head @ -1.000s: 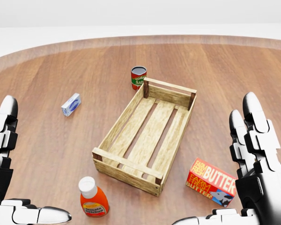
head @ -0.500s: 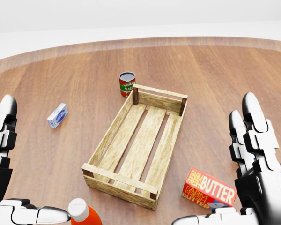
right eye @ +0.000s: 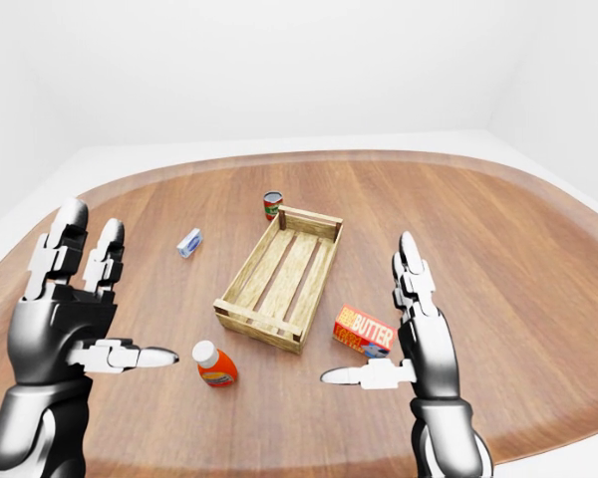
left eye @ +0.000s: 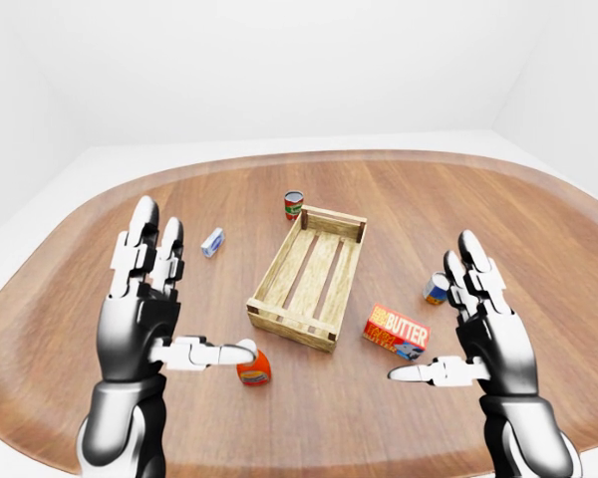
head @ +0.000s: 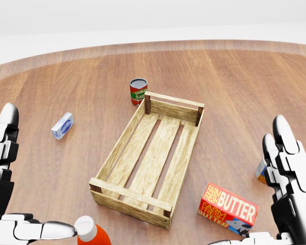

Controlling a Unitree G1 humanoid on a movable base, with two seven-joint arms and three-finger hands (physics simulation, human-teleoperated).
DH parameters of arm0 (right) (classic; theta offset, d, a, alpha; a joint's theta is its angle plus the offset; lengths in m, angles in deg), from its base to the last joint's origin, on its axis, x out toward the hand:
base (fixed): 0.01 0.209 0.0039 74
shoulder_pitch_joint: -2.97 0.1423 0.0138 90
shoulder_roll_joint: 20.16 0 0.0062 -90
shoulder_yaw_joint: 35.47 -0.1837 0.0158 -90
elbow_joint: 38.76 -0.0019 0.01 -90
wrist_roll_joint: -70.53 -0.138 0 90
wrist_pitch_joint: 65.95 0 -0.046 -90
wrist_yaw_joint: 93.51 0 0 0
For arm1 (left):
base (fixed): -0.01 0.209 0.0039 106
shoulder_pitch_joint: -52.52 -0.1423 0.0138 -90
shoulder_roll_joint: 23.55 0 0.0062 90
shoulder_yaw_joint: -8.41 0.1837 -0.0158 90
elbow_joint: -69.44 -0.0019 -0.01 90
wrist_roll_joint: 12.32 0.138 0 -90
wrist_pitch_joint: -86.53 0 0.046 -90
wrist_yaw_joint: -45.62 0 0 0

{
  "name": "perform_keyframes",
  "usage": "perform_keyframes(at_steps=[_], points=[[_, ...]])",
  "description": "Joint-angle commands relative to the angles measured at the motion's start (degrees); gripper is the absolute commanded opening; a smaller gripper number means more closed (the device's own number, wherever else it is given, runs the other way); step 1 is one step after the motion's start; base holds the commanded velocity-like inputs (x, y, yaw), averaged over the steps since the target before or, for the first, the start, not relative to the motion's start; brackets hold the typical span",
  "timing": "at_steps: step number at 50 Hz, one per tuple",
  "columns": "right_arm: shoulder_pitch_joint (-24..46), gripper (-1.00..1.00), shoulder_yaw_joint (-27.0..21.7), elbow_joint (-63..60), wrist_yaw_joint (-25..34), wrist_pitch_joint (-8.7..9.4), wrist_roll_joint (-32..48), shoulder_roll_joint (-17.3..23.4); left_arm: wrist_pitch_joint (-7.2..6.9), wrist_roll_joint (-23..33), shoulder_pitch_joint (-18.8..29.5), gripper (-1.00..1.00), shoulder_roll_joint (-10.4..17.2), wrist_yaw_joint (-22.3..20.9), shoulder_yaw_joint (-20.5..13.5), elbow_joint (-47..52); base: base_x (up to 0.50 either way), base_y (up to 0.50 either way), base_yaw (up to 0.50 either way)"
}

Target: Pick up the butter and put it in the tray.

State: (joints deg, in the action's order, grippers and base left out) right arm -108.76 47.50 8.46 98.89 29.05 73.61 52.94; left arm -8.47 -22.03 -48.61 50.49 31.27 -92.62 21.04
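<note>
Butter (head: pixel 228 205): a rectangular red carton with white lettering, lying flat on the wooden table (head: pixel 234 92), just beside the near right corner of the tray (head: pixel 149 162) in the head view, apart from it. Probably light, stiff-walled cardboard, smooth and a little slippery on the printed faces; sharp edges and flat sides, so likely best pinched across the two long narrow sides, fingers on one and thumb on the other, near the middle to stop it swinging. Not fragile, though liable to dent under a hard squeeze.

Tray: a slatted crate of pale rough wood, open-topped, with darker corner posts and gaps between the floor slats, nothing inside.

Right hand (left eye: pixel 483 334): fingers spread wide, thumb out sideways, holding nothing, raised just right of the butter and clear of it. Left hand (left eye: pixel 145 299): likewise spread wide and empty, well left of the tray.

Around the tray: a red-labelled can (head: pixel 138 91) at its far left corner, a small blue-and-white box (head: pixel 62 125) well to its left, an orange bottle with a white cap (right eye: pixel 213 365) near its near left corner, a second small can (left eye: pixel 438 288) to its right, beyond the butter.
</note>
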Motion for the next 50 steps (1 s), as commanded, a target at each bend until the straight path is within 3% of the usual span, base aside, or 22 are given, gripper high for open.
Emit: perform_keyframes(at_steps=[1, 9, 17, 18, 20, 36, 50], points=[[-0.9, 1.00, -9.6, 0.2, 8.9, 0.00, 4.3, -2.3, 0.00, 0.2, 0.5, 1.00, 0.2, 0.3, 0.1, -1.0, 0.00, 0.00, 0.00], [-0.5, 1.00, -18.3, -0.9, 16.2, 0.00, 5.0, -5.4, 0.00, 0.2, 0.3, 1.00, 0.1, 0.4, 0.1, -0.7, 0.00, 0.00, 0.00], [2.8, 1.00, -20.0, 9.6, 18.1, 0.00, 9.1, -2.4, 0.00, 0.2, 0.3, 1.00, 0.2, 0.5, -0.1, -0.5, 0.00, 0.00, 0.00], [5.4, 1.00, -20.3, 18.4, 20.1, 0.00, 15.1, 3.5, 0.00, -0.8, 0.6, 1.00, 0.3, 0.6, -1.0, 0.8, 0.00, 0.00, 0.00], [5.5, 1.00, -20.9, 17.7, 21.6, 0.00, 15.8, 3.3, 0.00, -0.8, 0.6, 1.00, 0.3, 0.5, -1.1, 1.0, 0.00, 0.00, 0.00], [8.2, 1.00, -19.4, 17.9, 23.9, 0.00, 19.7, 4.2, 0.00, -1.2, 1.4, 1.00, 0.4, 0.5, -2.0, 0.5, 0.00, 0.00, 0.00], [11.3, 1.00, -16.9, 23.4, 21.8, 0.00, 20.4, 7.1, 0.00, -1.5, 1.6, 1.00, 0.5, 0.7, -2.4, 0.8, 0.00, 0.00, 0.00]])
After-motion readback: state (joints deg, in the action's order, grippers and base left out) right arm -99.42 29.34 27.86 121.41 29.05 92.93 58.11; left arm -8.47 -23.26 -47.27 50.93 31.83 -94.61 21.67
